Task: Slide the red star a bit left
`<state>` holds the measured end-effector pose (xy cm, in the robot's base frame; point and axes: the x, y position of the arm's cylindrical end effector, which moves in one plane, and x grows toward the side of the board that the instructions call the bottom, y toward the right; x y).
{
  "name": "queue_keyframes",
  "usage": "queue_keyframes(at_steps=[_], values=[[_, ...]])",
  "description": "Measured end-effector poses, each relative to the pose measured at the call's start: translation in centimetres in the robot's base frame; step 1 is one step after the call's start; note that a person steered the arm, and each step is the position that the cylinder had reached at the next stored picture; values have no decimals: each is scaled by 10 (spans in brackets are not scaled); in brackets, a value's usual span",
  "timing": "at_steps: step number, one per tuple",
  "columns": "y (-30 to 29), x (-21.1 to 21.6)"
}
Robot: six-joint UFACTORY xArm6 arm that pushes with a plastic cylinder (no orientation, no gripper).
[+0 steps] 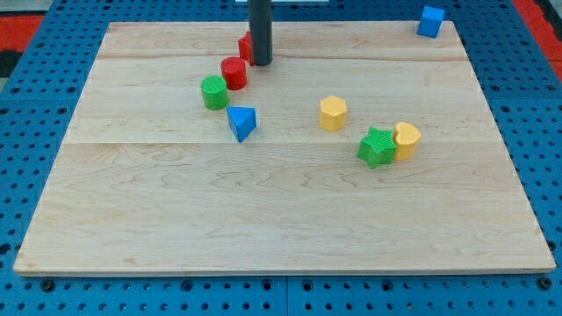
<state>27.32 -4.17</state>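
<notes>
The red star lies near the top of the wooden board, left of centre, mostly hidden behind my rod. My tip rests on the board against the star's right side. A red cylinder sits just below and left of the star. A green cylinder touches the red cylinder's lower left.
A blue triangular block lies below the green cylinder. A yellow hexagonal block is at centre right. A green star and a yellow block touch further right. A blue cube sits at the top right corner.
</notes>
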Motion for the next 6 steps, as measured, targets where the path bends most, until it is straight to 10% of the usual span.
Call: queue_keyframes(at_steps=[6], values=[[-38, -65]])
